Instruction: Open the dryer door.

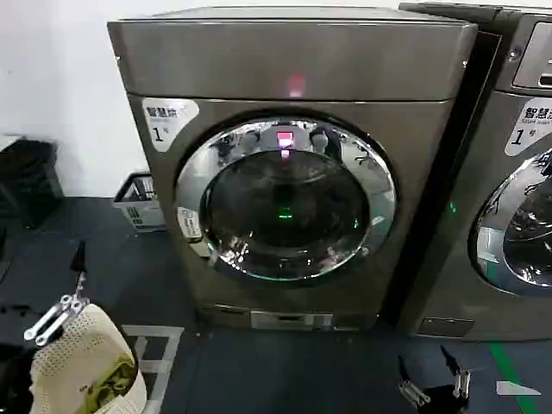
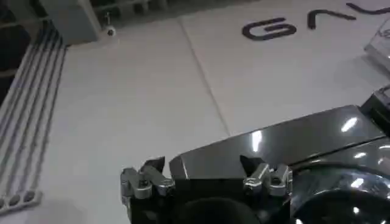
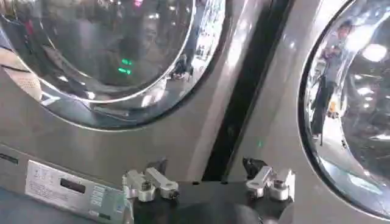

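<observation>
The dryer (image 1: 293, 164) is a big metal box, grey-brown and smooth, with a white sticker marked "1" near its top corner. The dryer door (image 1: 286, 200) is round, with a wide shiny ring like a mirror around dark glass. It sits flat against the front, closed. A green light and a pink light glow in the glass.

From the head view, the right gripper (image 1: 431, 379) is low down on the dark floor, below the dryer and off to the side of the door. Its two black fingers stand wide apart and hold nothing. The left gripper (image 1: 65, 293) is far from the door, low by the robot's body, next to a pale mesh basket (image 1: 82, 362). Its fingers are thin there, and how wide they stand is easier to see from the wrist.

The right wrist view shows what the head cannot: up close, the door's (image 3: 103, 55) shiny ring bends the room like a funny mirror, just beyond the right gripper (image 3: 207, 173). Near its fingers is a small silver panel (image 3: 76, 192) on the dryer's bottom edge. Past a dark gap stands the twin machine (image 3: 347, 103) with its own shiny ring.

The left wrist view looks at a smooth white wall (image 2: 140, 103) with dark letters. The left gripper (image 2: 204, 170) is wide open there, empty, over a dark glossy top.
</observation>
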You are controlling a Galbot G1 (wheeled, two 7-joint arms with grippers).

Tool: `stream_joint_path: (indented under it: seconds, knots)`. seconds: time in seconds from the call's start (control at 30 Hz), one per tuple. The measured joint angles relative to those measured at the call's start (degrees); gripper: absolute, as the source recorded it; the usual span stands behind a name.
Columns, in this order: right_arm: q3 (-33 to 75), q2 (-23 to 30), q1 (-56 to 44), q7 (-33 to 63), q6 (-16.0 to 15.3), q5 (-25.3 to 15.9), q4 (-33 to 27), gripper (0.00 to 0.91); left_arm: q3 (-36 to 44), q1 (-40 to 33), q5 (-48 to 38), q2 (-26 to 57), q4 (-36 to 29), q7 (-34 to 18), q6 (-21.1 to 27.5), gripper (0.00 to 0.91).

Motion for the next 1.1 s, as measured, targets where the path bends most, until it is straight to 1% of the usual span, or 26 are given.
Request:
stream_joint_path:
  seconds: [0.1, 0.2, 0.43, 0.53, 0.67, 0.93, 1.1]
  knots:
    - [-1.18, -1.51, 0.99, -0.09, -0.84, 2.29, 0.7, 0.907, 0.0, -0.05, 0.01, 0.08, 0.0, 0.0, -0.01, 0.907]
    - [-2.08, -3.07, 1.77, -0.13, -1.13, 3.43, 1.05, 0.907, 0.15, -0.05, 0.03, 0.17, -0.05, 0.09, 0.02, 0.907]
    - [-4.84, -10.16, 4.94, -0.69, -2.09, 7.76, 1.95, 0.907, 1.17, 0.22, 1.08, 0.28, -0.32, 0.37, 0.03, 0.907]
    - [-5.93, -13.69, 6.65, -0.52, -2.57, 9.14, 1.16, 0.907, 1.37, 0.21, 1.22, 0.21, -0.39, 0.4, 0.02, 0.907]
    - [-7.56, -18.0, 10.07, 0.26, -3.62, 13.2, -0.02, 0.907, 1.45, 0.29, 1.36, 0.21, -0.42, 0.42, 0.01, 0.907]
    - [-12.33, -24.66, 18.66, 1.01, -5.31, 20.39, -2.08, 0.907, 1.94, 0.42, 1.82, 0.08, -0.48, 0.99, -0.02, 0.907]
    - [-16.52, -28.31, 24.47, 1.15, -5.75, 23.17, -3.51, 0.907, 2.86, 0.43, 2.71, -0.17, -0.6, 1.24, -0.05, 0.907]
